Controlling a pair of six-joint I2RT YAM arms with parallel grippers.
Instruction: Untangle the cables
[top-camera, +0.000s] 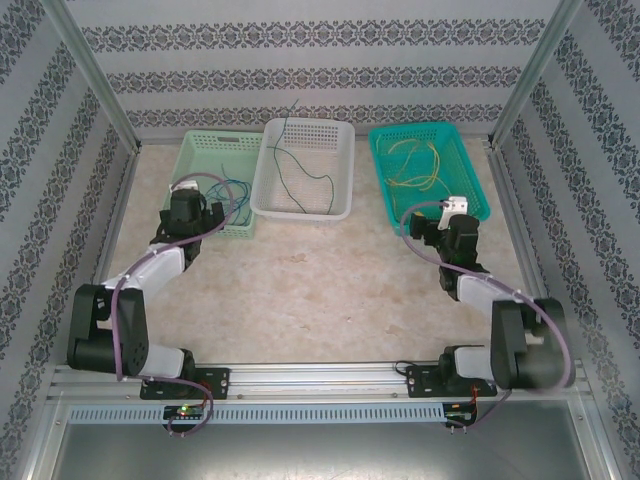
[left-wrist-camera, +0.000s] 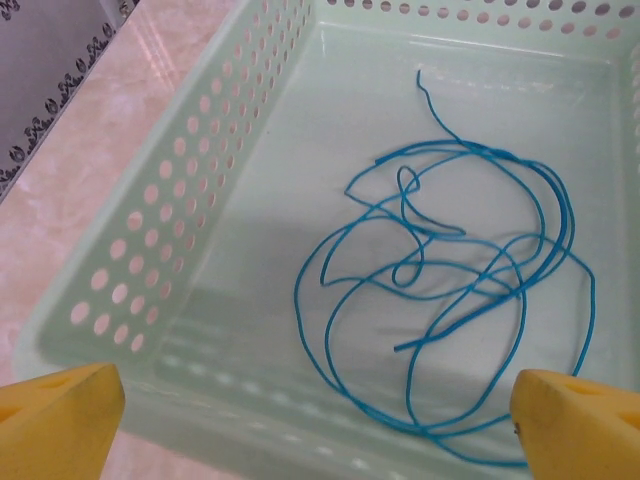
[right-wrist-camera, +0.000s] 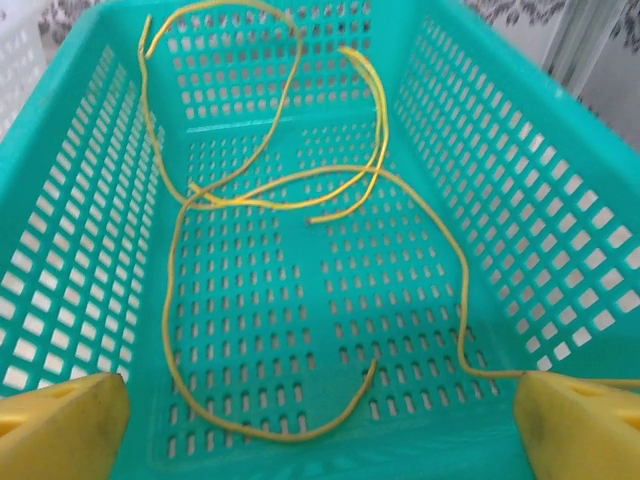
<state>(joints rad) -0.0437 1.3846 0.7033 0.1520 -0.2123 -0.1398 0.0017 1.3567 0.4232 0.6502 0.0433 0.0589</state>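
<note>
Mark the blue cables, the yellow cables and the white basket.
blue cables (left-wrist-camera: 480, 150): left wrist view, where strands bunch near the top.
yellow cables (right-wrist-camera: 205, 198): right wrist view, on the crossing of strands at left.
white basket (top-camera: 300, 212): top external view, on its near wall.

No legible writing.
No word, label, brand mark or number can be read; the grey-and-white wall panels (top-camera: 300, 80) carry ornament, not lettering.

Baskets all look like moulded plastic. The pale green basket (left-wrist-camera: 290, 140) at 11 o'clock is smooth and semi-glossy, same for the white basket (top-camera: 300, 214) at 12, and the teal basket (right-wrist-camera: 520, 200) at 1 looks more matt. The blue cables (left-wrist-camera: 478, 150) and yellow cables (right-wrist-camera: 215, 200) have a shiny, plastic-looking coating. Tabletop (top-camera: 320, 290) is glossy, marble-look. Rail (top-camera: 320, 375) at 6 is bare metal.
</note>
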